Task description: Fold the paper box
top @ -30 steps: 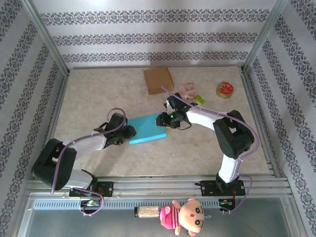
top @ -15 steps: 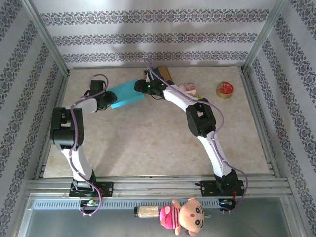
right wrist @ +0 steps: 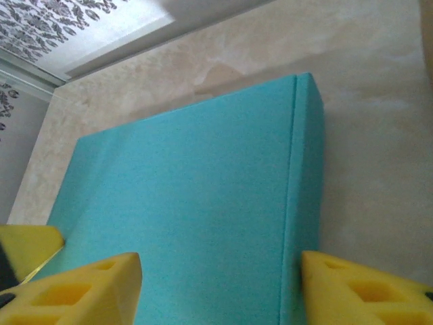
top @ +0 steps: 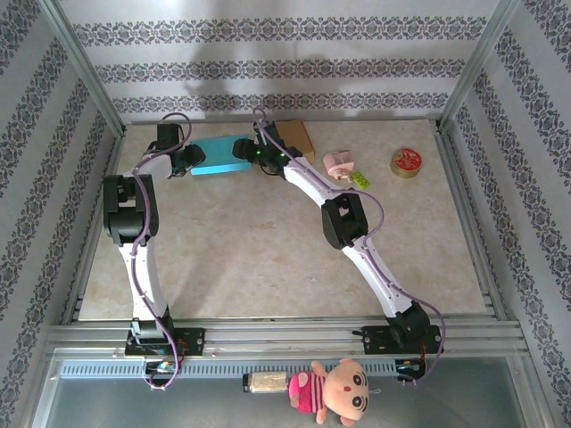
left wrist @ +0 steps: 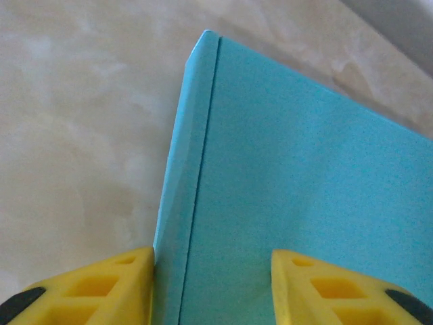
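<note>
The blue paper box (top: 219, 156) lies flat and closed at the far back left of the table, near the back wall. My left gripper (top: 189, 161) is at its left end and my right gripper (top: 252, 152) at its right end. In the left wrist view the box (left wrist: 298, 203) runs between the yellow fingers of the left gripper (left wrist: 212, 271), whose jaws stand apart, one finger (left wrist: 128, 284) against the box's side. In the right wrist view the right gripper (right wrist: 220, 271) is open over the box (right wrist: 189, 203), one finger (right wrist: 352, 291) beside its side edge.
A brown cardboard box (top: 294, 135) lies just right of the right gripper. Further right are a pink toy (top: 339, 163), a small green item (top: 360, 179) and a red round tin (top: 406, 161). Both arms stretch far across the table.
Both arms have carried the blue box from the table's middle to the far back left. Both pairs of jaws now stand wider than before.
</note>
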